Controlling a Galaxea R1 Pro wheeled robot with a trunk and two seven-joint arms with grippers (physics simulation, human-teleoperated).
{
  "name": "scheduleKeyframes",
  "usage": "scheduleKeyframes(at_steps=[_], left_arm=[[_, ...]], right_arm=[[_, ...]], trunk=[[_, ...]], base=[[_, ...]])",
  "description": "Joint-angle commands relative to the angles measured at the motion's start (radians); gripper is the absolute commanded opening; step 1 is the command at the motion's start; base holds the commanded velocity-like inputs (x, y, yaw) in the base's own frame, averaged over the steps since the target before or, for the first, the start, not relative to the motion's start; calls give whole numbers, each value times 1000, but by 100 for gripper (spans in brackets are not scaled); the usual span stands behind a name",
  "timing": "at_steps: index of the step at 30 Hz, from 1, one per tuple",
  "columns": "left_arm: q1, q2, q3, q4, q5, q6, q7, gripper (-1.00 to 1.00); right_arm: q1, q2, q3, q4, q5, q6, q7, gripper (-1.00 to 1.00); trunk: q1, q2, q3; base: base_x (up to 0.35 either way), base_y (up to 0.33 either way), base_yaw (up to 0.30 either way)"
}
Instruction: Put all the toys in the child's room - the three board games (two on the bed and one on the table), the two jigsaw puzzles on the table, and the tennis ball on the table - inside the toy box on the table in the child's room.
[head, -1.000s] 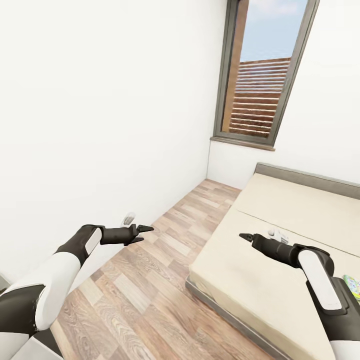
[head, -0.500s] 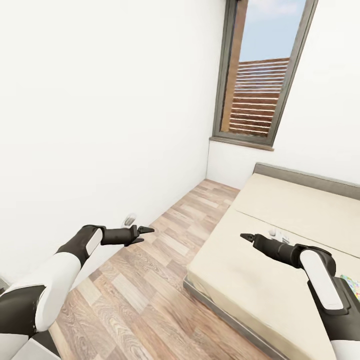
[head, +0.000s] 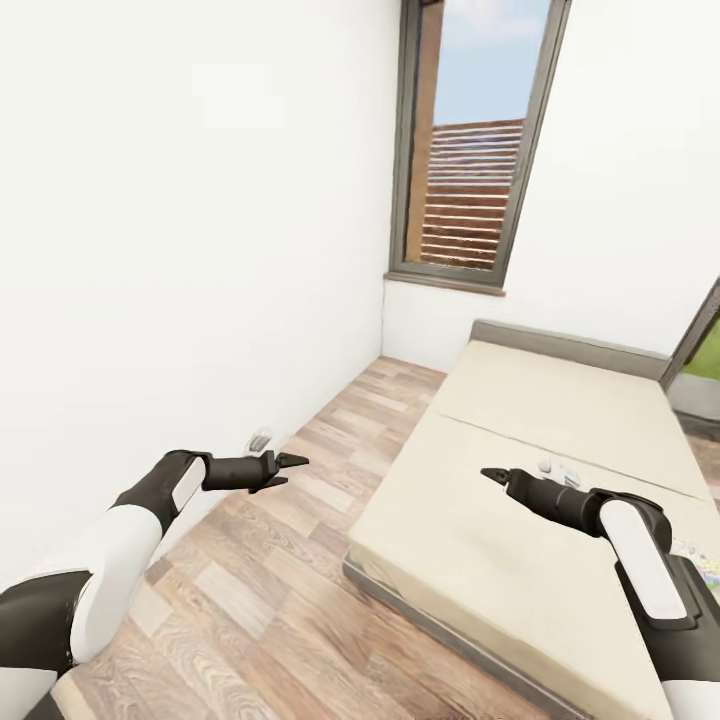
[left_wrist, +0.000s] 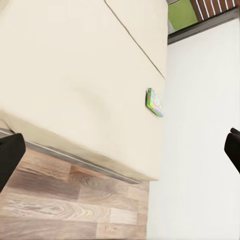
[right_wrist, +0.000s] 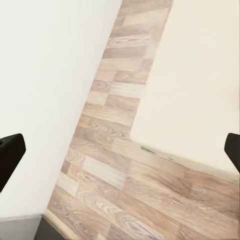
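Note:
A green and white board game (left_wrist: 155, 102) lies flat on the beige bed (left_wrist: 75, 75), near the mattress edge by the wall. In the head view a colourful sliver of a board game (head: 705, 560) peeks out behind my right forearm at the bed's (head: 560, 420) right side. My left gripper (head: 285, 468) hovers open over the wooden floor, empty. My right gripper (head: 492, 476) hangs open above the mattress, holding nothing. Both wrist views show fingertips spread wide: left gripper (left_wrist: 120, 152), right gripper (right_wrist: 120, 152). The table, toy box, jigsaw puzzles and tennis ball are out of view.
A strip of wooden floor (head: 300, 520) runs between the white wall (head: 180, 250) on the left and the bed's dark frame (head: 430, 620). A tall window (head: 470, 150) stands in the far corner behind the headboard (head: 570, 345).
The whole view has shifted, so the camera has moved: the bed and window sit further left and look a little farther off. Both arms hold the same pose.

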Motion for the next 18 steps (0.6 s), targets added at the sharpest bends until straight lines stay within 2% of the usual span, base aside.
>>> scheduleKeyframes(at_steps=[1, 12, 18], left_arm=[[-1, 0, 4, 0, -1, 5, -2, 100], [-1, 0, -1, 0, -1, 5, -2, 100], [-1, -1, -1, 1, -1, 5, -2, 100]], right_arm=[[-1, -1, 0, 1, -10, 3, -10, 100], [-1, -1, -27, 2, -12, 30, -10, 100], [-1, -1, -39, 3, -12, 42, -10, 100]], trunk=[[1, -2, -2], [1, -2, -2], [1, -2, -2]], base=[[0, 0, -279], [0, -2, -280], [0, -90, -280]])
